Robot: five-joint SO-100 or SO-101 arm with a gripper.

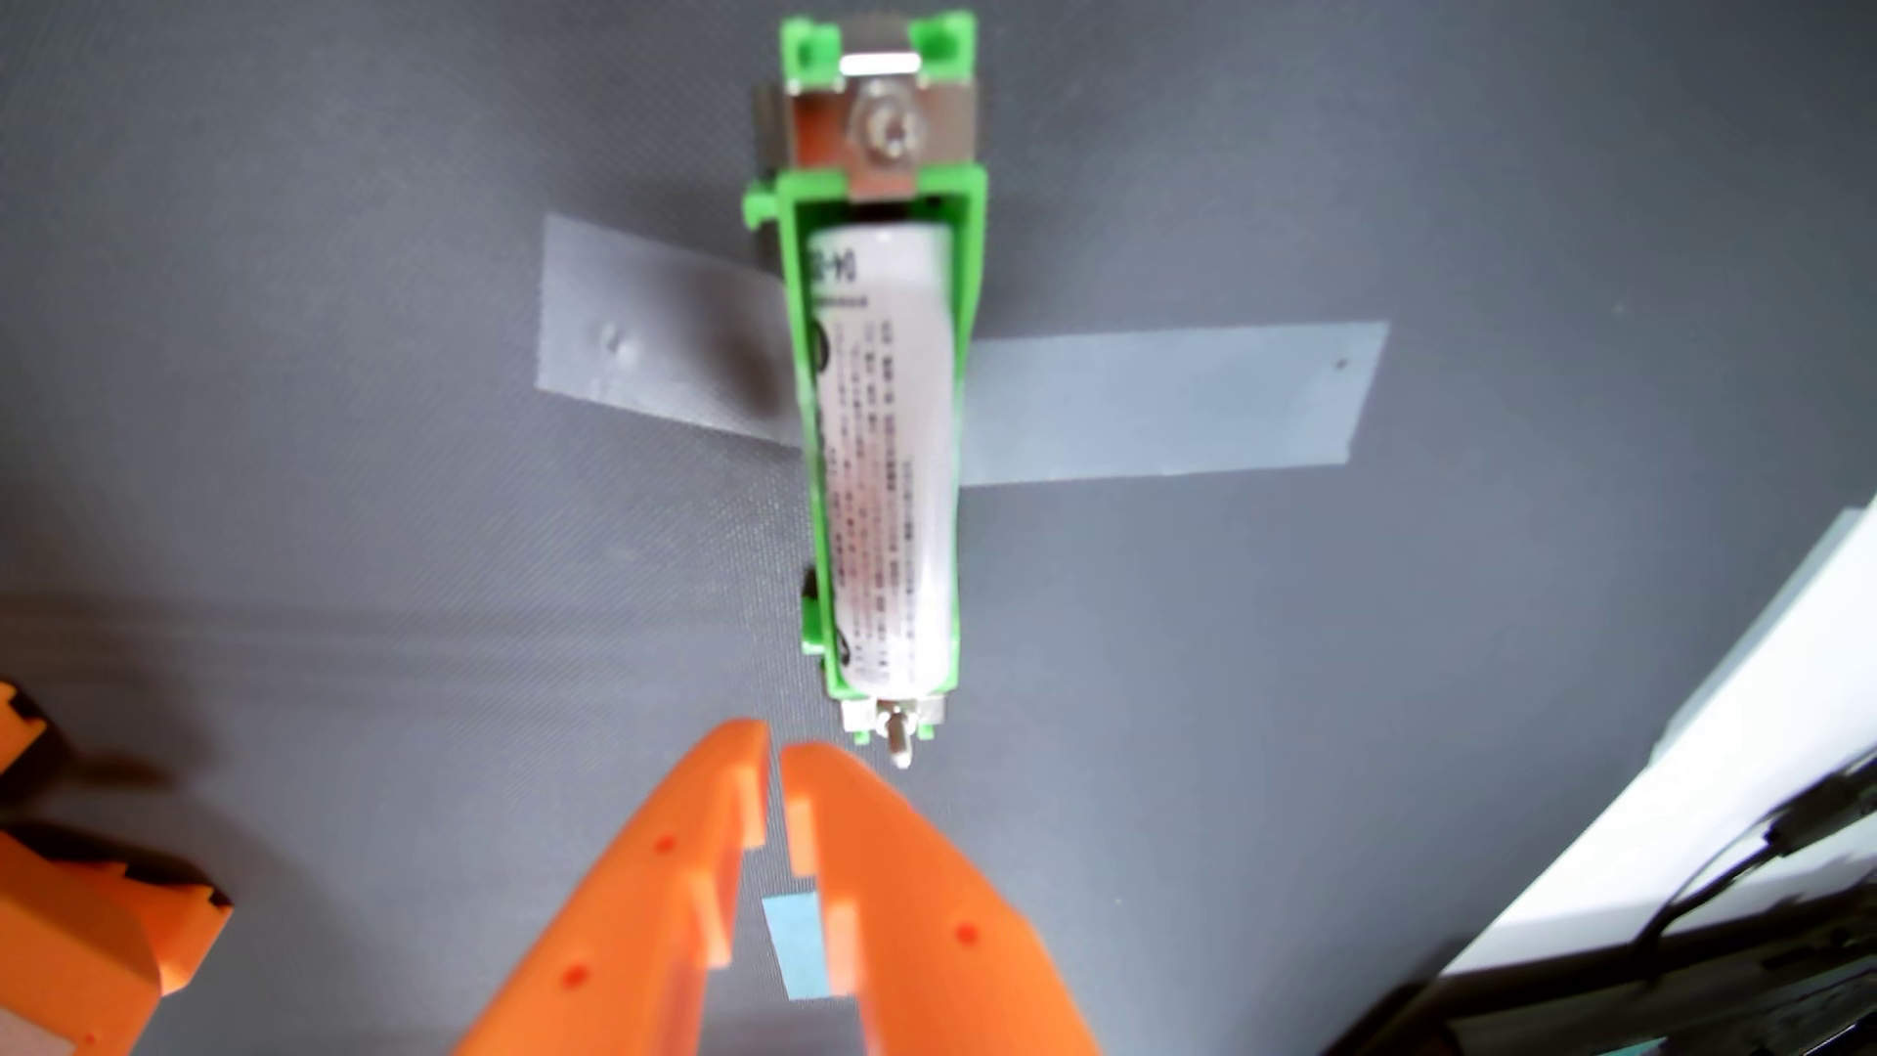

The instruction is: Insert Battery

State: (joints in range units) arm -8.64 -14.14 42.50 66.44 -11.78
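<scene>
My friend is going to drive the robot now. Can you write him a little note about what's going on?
Tool: nearly closed, holding nothing, just short of the holder's near end.
Battery: white, lying lengthwise inside the green holder, which sits on the gray mat across a strip of tape.
Done: the battery looks to be in.
Left: check it's seated against the metal contacts, then back the arm away.

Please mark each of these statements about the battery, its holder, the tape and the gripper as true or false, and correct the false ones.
1. The white battery lies inside the green holder. True.
2. The gripper holds the battery. False: it holds nothing and sits just below the holder.
3. Grey tape runs sideways behind the holder. True.
4. The fingers are blue. False: they are orange.
5. The mat is dark grey. True.
</scene>
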